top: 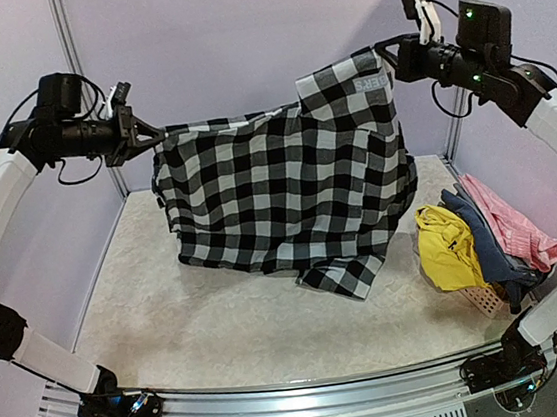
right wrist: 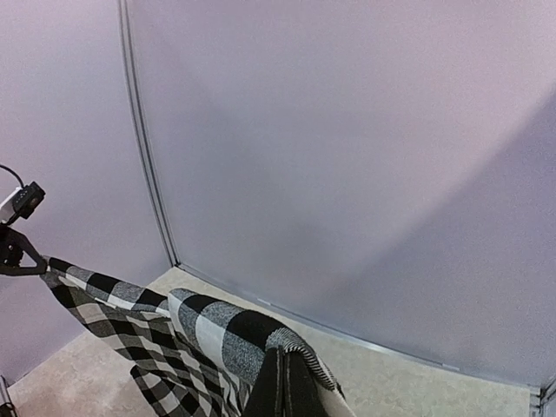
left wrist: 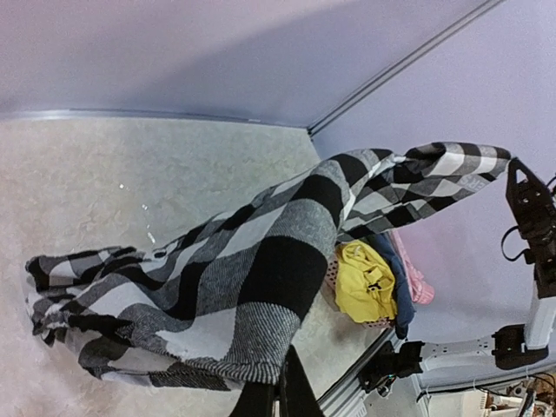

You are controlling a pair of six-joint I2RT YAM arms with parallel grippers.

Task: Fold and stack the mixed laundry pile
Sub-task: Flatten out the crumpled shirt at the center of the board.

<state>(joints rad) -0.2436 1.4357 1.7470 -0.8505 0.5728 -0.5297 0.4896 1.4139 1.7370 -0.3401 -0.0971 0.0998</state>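
Note:
A black-and-white checked shirt [top: 287,192] hangs stretched in the air between both arms, its lower hem touching the table. My left gripper [top: 141,135] is shut on the shirt's left edge [left wrist: 252,347], and my right gripper [top: 389,53] is shut on its right top corner [right wrist: 261,334], held higher. The other garments of the laundry pile stay at the right: a bright yellow one [top: 446,245], a blue-grey one [top: 486,245] and a pink one [top: 510,222]. The left wrist view shows the yellow one [left wrist: 363,282] beyond the shirt.
A small salmon perforated basket [top: 482,298] sits under the garments at the table's right front. Pale walls close in the beige table [top: 200,318] on three sides, and a metal rail [top: 299,392] runs along the near edge.

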